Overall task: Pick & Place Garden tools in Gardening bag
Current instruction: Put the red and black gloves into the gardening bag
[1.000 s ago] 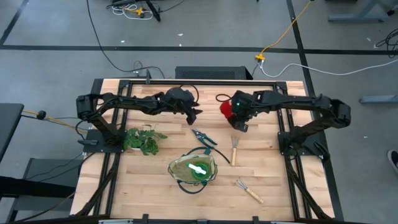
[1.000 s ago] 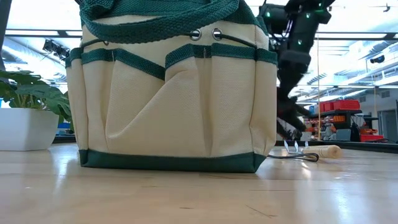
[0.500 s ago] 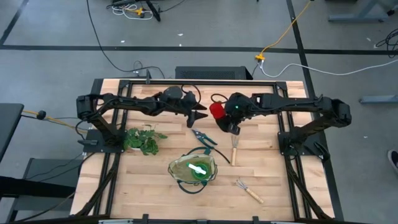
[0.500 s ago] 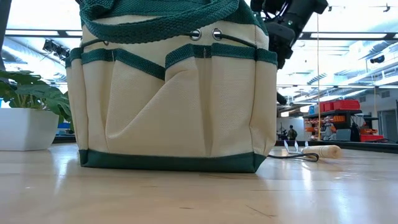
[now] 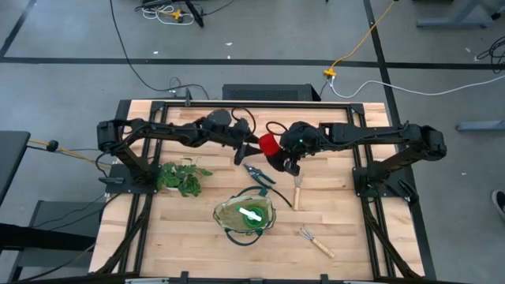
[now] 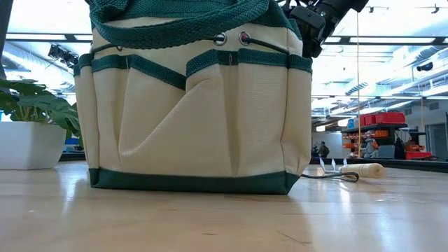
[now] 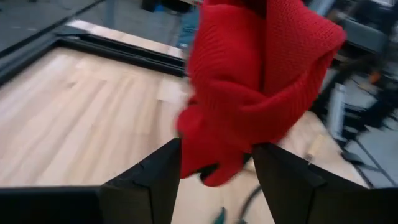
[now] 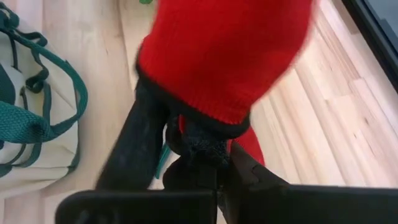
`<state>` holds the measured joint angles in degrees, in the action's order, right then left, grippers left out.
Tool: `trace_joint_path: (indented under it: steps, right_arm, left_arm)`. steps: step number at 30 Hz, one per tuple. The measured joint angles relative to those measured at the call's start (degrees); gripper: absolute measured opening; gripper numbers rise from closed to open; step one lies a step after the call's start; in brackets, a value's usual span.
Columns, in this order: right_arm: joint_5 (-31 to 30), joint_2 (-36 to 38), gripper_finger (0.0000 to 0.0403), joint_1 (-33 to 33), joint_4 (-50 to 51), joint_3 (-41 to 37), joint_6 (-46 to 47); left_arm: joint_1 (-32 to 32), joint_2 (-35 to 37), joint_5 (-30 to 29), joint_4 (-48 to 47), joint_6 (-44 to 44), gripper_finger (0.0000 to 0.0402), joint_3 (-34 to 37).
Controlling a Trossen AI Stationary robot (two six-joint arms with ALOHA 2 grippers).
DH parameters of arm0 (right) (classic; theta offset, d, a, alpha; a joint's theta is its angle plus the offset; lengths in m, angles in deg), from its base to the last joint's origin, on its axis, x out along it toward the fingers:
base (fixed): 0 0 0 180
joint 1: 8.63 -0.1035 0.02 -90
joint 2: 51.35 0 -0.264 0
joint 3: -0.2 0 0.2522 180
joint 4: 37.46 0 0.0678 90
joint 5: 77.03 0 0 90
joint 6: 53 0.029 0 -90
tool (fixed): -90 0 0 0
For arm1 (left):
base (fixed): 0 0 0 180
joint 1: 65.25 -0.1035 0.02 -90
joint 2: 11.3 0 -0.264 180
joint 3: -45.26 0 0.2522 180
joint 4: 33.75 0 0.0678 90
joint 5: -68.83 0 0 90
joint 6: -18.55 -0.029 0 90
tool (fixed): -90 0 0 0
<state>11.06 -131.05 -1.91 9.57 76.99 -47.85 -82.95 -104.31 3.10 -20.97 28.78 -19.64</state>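
I am reaching both arms toward the table's middle: my right gripper (image 5: 286,160) is pinching the red gloves (image 5: 271,144) aloft, while my left gripper (image 5: 251,149), fingers (image 7: 149,180) spread, is flanking them.

My high camera looks straight down on the whole table (image 5: 197,237) and both arms. My low one sits at tabletop height, very close to the gardening bag (image 6: 192,105), facing level into the room. Each wrist camera looks past its own fingers, close on the red gloves (image 7: 255,81); high and low share the bag.
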Motion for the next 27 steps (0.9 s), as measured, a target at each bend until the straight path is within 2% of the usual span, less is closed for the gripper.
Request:
trace_joint_path:
  steps: [8,16,21,27]
  right_arm:
    - [-0.1,0.0,0.0001,0.0,-0.9,0.0,0.0]
    - [-0.2,2.0,0.0001,-1.4,-2.1,0.0,0.2]
    - [-0.1,3.1,0.0001,-2.2,-5.5,0.0,0.6]
    - [0.2,2.8,0.0001,-3.5,-9.0,0.0,1.1]
  left_arm:
    - [1.4,0.0,5.6,7.3,-0.1,0.0206,0.0]
    - [1.5,0.0,3.7,8.1,1.9,0.0211,0.0]
    - [1.5,0.0,3.7,11.0,3.2,0.0234,0.0]
    - [1.6,0.0,2.9,13.4,6.1,0.0279,0.0]
